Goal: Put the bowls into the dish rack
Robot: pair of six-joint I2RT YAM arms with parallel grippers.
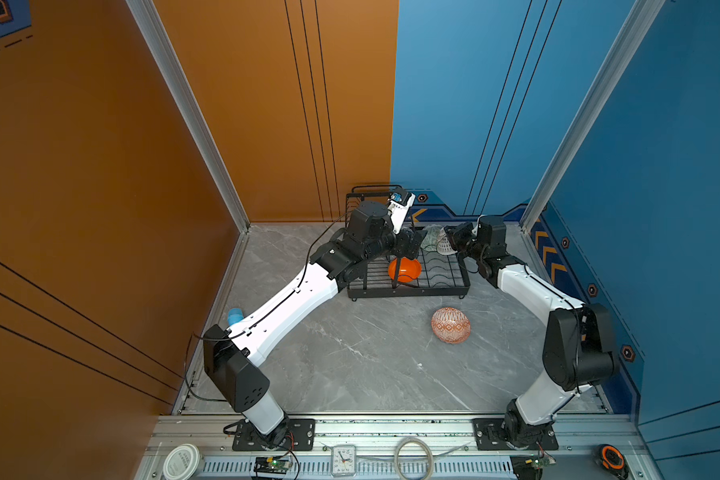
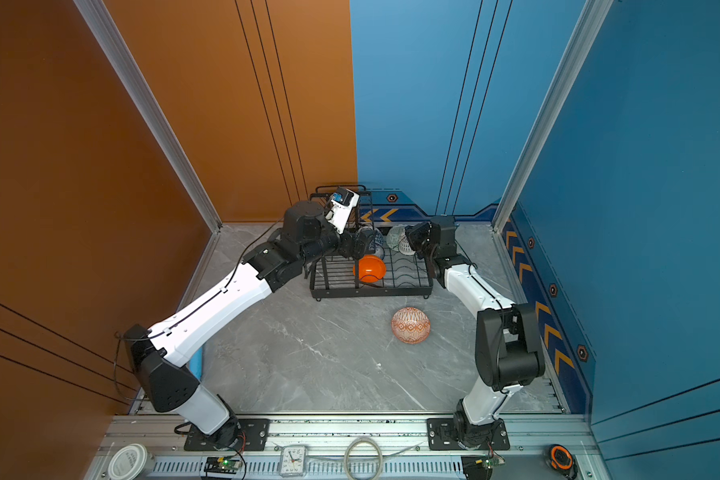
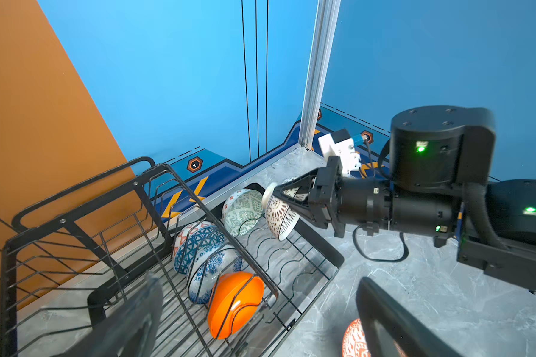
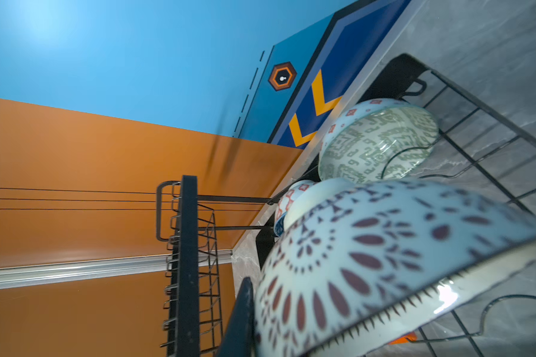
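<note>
Left wrist view, centre: your right gripper (image 3: pixel 276 197) clamps the lattice bowl (image 3: pixel 280 218) at the rack (image 3: pixel 317 239); left gripper (image 3: pixel 258 279) released.

Glossy glazed ceramic on the lattice bowl (image 3: pixel 280 219) in the right gripper (image 3: pixel 283 197), matt black metal wire for the rack (image 1: pixel 408 292) beneath, smooth marbled tabletop (image 1: pixel 371 365) below.

We see a grey marbled tabletop (image 1: pixel 350 365). On it, close to the back wall, stands the black wire dish rack (image 1: pixel 410 291). An orange-white diamond bowl (image 1: pixel 450 325) lies in front of the rack, apart from it. A small light-blue cylinder (image 1: pixel 234 316) sits near the left edge.
</note>
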